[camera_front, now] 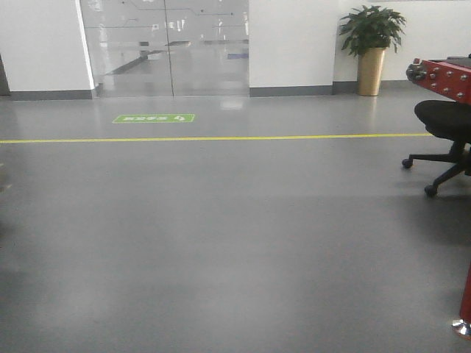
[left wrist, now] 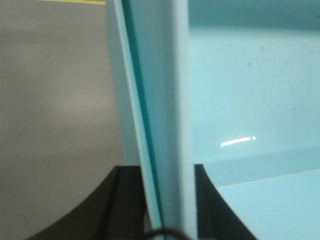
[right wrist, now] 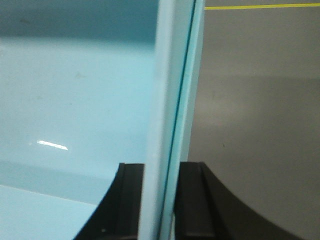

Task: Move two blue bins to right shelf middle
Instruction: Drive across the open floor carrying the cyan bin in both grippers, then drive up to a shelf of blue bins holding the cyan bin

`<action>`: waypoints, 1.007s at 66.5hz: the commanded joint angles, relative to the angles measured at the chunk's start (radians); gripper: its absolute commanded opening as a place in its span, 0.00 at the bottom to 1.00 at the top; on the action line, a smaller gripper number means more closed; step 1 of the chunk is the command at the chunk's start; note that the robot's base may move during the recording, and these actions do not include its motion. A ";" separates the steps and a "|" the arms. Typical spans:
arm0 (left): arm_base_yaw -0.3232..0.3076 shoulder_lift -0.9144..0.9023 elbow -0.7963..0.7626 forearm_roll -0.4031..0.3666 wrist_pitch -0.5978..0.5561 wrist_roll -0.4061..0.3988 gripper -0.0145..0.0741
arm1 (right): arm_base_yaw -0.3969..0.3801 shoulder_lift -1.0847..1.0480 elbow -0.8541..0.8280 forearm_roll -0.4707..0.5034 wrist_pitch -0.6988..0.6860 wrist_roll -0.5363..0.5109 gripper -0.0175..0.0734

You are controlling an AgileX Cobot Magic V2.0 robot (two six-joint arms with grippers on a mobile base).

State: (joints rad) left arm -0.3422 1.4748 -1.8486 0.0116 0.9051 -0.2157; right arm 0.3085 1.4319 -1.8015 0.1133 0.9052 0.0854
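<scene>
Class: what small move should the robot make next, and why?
Probably turn the base to look for the shelf: left gripper and right gripper are each shut on a wall of a blue bin, while the front view shows open floor, no shelf.

Left tool (left wrist: 162, 172) astride bin left wall (left wrist: 160, 90); right tool (right wrist: 161, 170) astride bin right wall (right wrist: 167, 90).

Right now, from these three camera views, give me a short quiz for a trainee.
1. True or false: the left gripper and the right gripper each clamp a blue bin wall.
2. In the front view, what stands against the far wall? A) potted plant B) ladder C) trolley
3. Fill in: the line across the floor is ___.
Key: 1 true; 2 A; 3 yellow.
</scene>
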 commanded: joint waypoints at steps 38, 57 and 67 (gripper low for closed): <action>-0.001 -0.024 -0.015 -0.026 -0.093 0.004 0.04 | 0.002 -0.017 -0.014 0.020 -0.084 -0.019 0.02; -0.001 -0.024 -0.015 -0.026 -0.093 0.004 0.04 | 0.002 -0.017 -0.014 0.020 -0.084 -0.019 0.02; -0.001 -0.024 -0.015 -0.026 -0.093 0.004 0.04 | 0.002 -0.017 -0.014 0.020 -0.084 -0.019 0.02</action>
State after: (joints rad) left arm -0.3422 1.4748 -1.8486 0.0116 0.9051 -0.2140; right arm 0.3085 1.4319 -1.8015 0.1133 0.9052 0.0854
